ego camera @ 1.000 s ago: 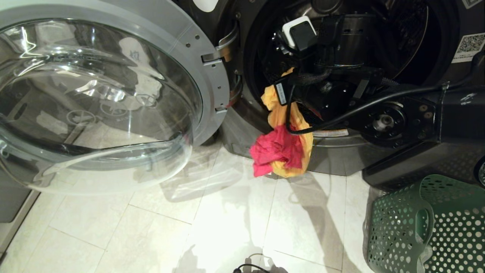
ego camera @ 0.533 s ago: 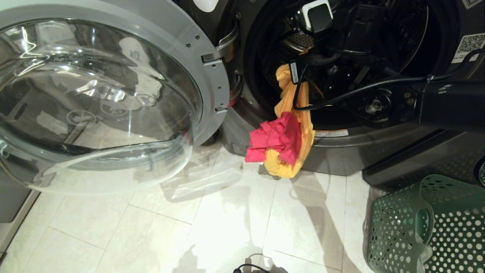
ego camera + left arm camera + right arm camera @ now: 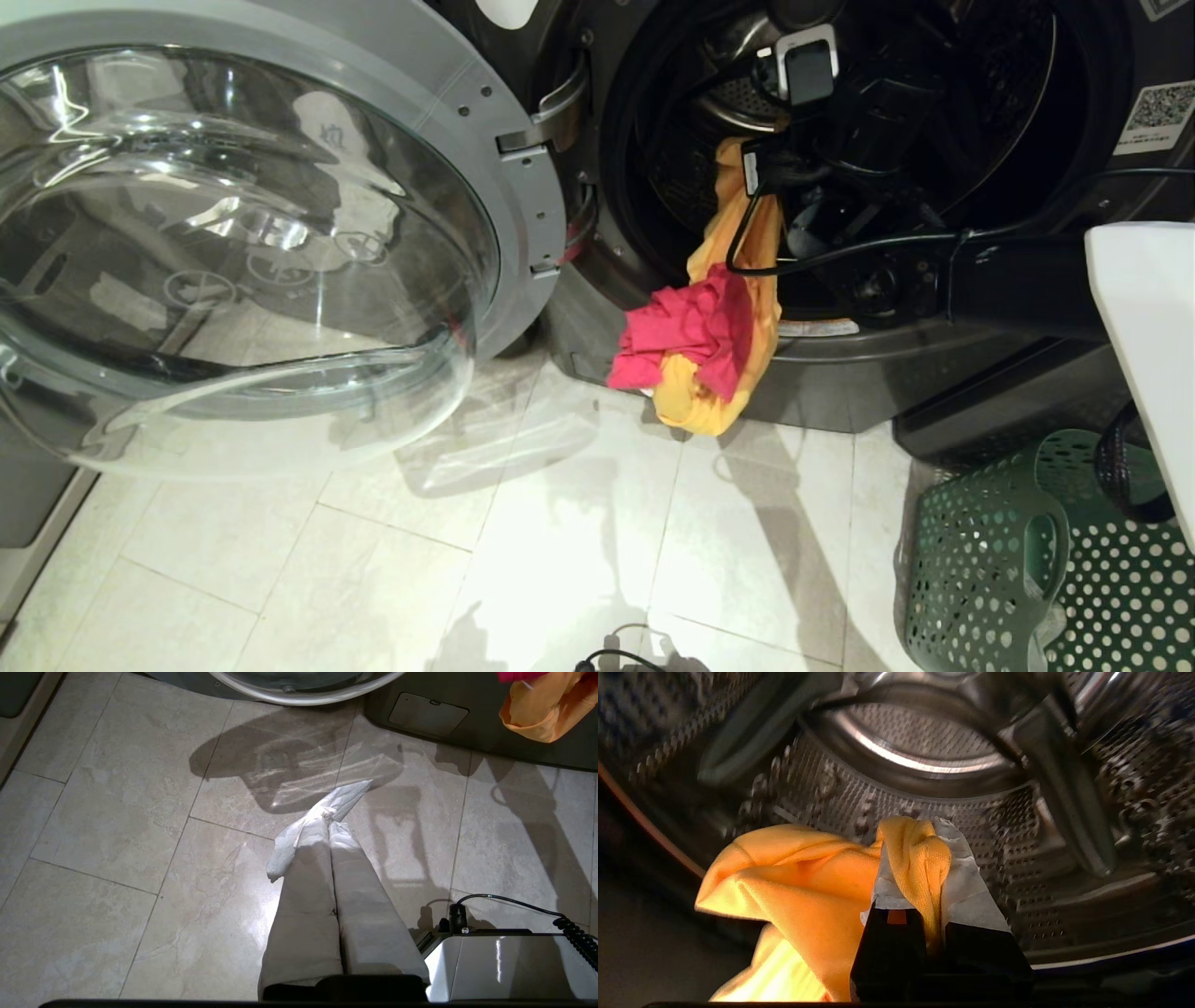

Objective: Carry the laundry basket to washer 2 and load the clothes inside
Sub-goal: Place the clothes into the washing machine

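Observation:
The dark grey washer (image 3: 840,383) stands with its round glass door (image 3: 252,233) swung open to the left; its number label is cut off at the top edge. My right gripper (image 3: 920,849) reaches into the steel drum (image 3: 924,732), shut on a fold of yellow-orange cloth (image 3: 794,882). That cloth (image 3: 761,243) trails out over the door sill, with a pink cloth (image 3: 686,331) bunched in its hanging end above the floor. The green perforated laundry basket (image 3: 990,560) sits on the floor at the lower right. My left gripper (image 3: 329,821) hangs parked over the tiles, shut and empty.
Pale tiled floor (image 3: 523,560) spreads in front of the washer. The open door takes up the left side at drum height. A black cable (image 3: 868,247) runs along my right arm across the opening. Part of my base (image 3: 504,961) shows beside the left gripper.
My right arm has pushed deeper into the drum, drawing the top of the yellow cloth in; the hanging bundle rose slightly. A white arm cover now shows at the right.

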{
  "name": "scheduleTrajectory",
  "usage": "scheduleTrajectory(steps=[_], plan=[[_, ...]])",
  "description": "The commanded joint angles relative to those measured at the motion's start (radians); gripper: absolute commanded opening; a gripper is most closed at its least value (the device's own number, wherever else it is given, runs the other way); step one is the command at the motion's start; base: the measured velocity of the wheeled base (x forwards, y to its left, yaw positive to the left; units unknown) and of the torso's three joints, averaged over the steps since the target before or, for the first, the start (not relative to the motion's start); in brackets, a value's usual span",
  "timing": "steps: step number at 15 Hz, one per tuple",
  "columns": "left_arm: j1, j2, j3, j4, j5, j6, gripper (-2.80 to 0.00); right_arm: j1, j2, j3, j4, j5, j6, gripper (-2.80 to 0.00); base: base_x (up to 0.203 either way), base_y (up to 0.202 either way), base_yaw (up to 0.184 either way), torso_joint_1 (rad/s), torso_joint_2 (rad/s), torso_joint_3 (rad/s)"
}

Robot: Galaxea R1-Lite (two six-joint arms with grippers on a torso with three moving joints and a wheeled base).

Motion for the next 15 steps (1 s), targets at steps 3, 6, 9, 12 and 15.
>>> scheduleTrajectory(steps=[3, 6, 9, 12, 15], plan=[[0.000, 0.002, 0.000, 0.000, 0.000, 0.000, -2.80, -0.031, 0.009, -0.003, -0.051, -0.009, -0.002, -2.80, 0.000, 0.000, 0.000, 0.000, 0.00, 0.000], [0.000, 0.002, 0.000, -0.002, 0.000, 0.001, -2.80, -0.040, -0.006, -0.003, -0.143, -0.010, -0.012, -2.80, 0.000, 0.000, 0.000, 0.000, 0.00, 0.000], [0.000, 0.002, 0.000, -0.002, 0.000, 0.001, -2.80, -0.045, -0.039, 0.000, -0.163, -0.010, -0.014, -2.80, 0.000, 0.000, 0.000, 0.000, 0.00, 0.000], [0.000, 0.002, 0.000, -0.002, 0.000, 0.000, -2.80, -0.045, -0.042, 0.000, -0.164, -0.010, -0.014, -2.80, 0.000, 0.000, 0.000, 0.000, 0.00, 0.000], [0.000, 0.002, 0.000, -0.001, 0.000, 0.000, -2.80, -0.044, -0.068, -0.003, -0.167, -0.008, -0.012, -2.80, 0.000, 0.000, 0.000, 0.000, 0.00, 0.000]])
